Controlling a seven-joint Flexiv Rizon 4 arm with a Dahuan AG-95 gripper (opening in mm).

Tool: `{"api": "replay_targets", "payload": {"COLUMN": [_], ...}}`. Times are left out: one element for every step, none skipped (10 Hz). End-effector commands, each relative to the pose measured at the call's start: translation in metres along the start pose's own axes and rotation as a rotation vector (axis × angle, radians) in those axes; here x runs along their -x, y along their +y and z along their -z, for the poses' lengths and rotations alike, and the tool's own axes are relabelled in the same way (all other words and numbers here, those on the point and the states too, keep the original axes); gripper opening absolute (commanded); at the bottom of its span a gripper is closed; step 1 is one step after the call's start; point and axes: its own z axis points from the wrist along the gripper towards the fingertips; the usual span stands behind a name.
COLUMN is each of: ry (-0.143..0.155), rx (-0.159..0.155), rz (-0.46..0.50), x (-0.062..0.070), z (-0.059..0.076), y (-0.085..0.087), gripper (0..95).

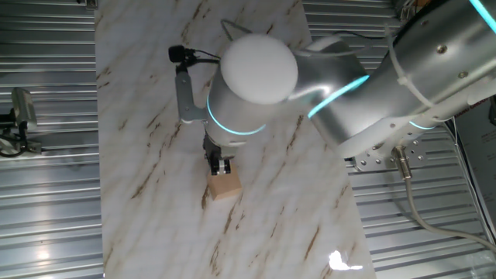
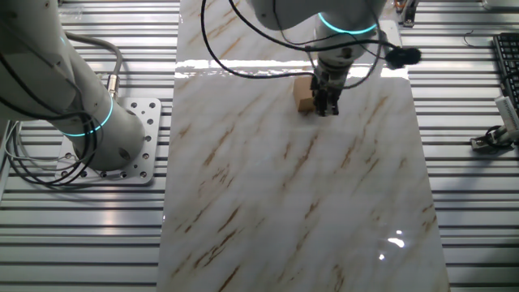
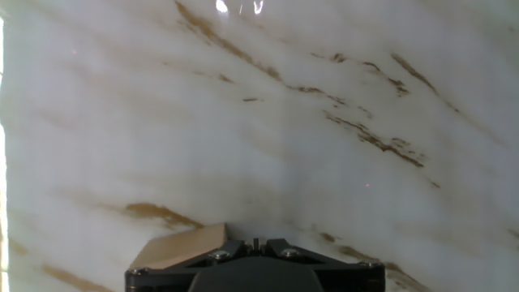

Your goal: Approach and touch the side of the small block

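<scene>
The small block [image 1: 224, 186] is a light tan wooden cube on the marble table top [image 1: 155, 116]. It also shows in the other fixed view [image 2: 303, 93] and at the bottom left of the hand view [image 3: 178, 247]. My gripper [image 1: 221, 166] points down right beside the block, its tip low at the block's side; I cannot tell whether they touch. In the other fixed view the gripper [image 2: 326, 109] stands just right of the cube. In the hand view the gripper [image 3: 255, 243] has its jaws together and holds nothing.
The marble slab [image 2: 292, 186] lies on a ribbed metal bench [image 2: 478, 211]. The arm's base [image 2: 113, 138] stands right of the slab. A small clamp [image 1: 19, 116] sits off the slab's edge. A black cable and camera [image 1: 182, 56] hang by the wrist.
</scene>
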Motion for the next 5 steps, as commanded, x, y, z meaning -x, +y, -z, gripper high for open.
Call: {"api": "replay_targets", "payload": {"ry": [0.056, 0.075, 0.081, 0.082, 0.087], "rx": [0.045, 0.047, 0.046, 0.049, 0.055], "rz": [0.012, 0.011, 0.013, 0.01, -0.011], "x": [0.01, 0.015, 0.019, 0.023, 0.028], "z": [0.023, 0.034, 0.041, 0.047, 0.054], "y": [-0.011, -0.013, -0.013, -0.013, -0.011], "gripper": [0.0, 0.0, 0.0, 0.0, 0.0]}}
